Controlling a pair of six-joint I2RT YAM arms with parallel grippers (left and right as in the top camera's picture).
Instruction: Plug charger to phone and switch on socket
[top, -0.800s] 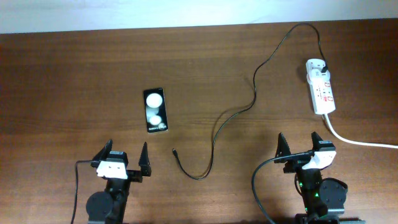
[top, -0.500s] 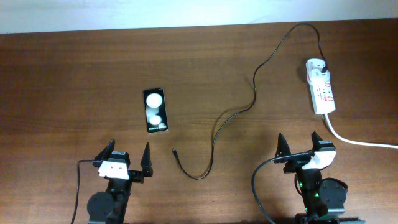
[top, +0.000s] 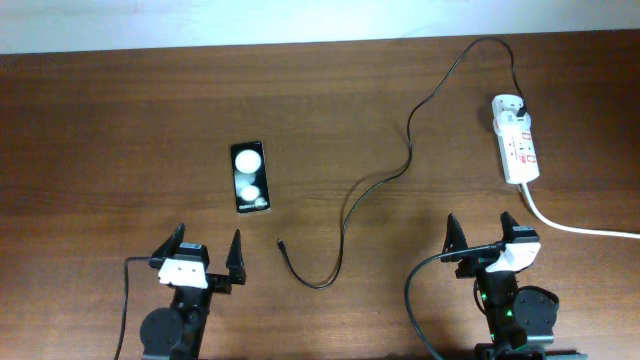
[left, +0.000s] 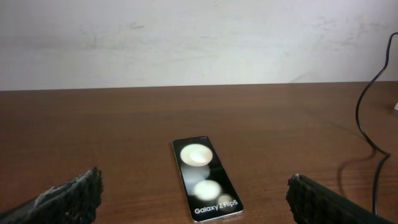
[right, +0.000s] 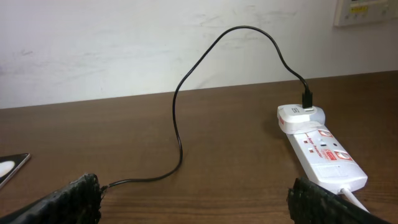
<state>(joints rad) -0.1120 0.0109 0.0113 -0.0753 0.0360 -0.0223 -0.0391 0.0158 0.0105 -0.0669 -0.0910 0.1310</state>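
Observation:
The black phone (top: 249, 176) lies flat left of centre, two white reflections on its face; it also shows in the left wrist view (left: 205, 178), lettered end nearest me. The black charger cable (top: 375, 183) runs from its free connector tip (top: 280, 242) near the front, up and over to its plug in the white socket strip (top: 516, 139) at the far right. The right wrist view shows the strip (right: 317, 147) and cable (right: 180, 134). My left gripper (top: 201, 253) is open and empty, in front of the phone. My right gripper (top: 481, 233) is open and empty, in front of the strip.
The strip's thick white cord (top: 575, 227) runs off to the right edge past my right arm. A pale wall (left: 199, 37) stands behind the table's far edge. A white wall fitting (right: 367, 11) shows at the top right of the right wrist view.

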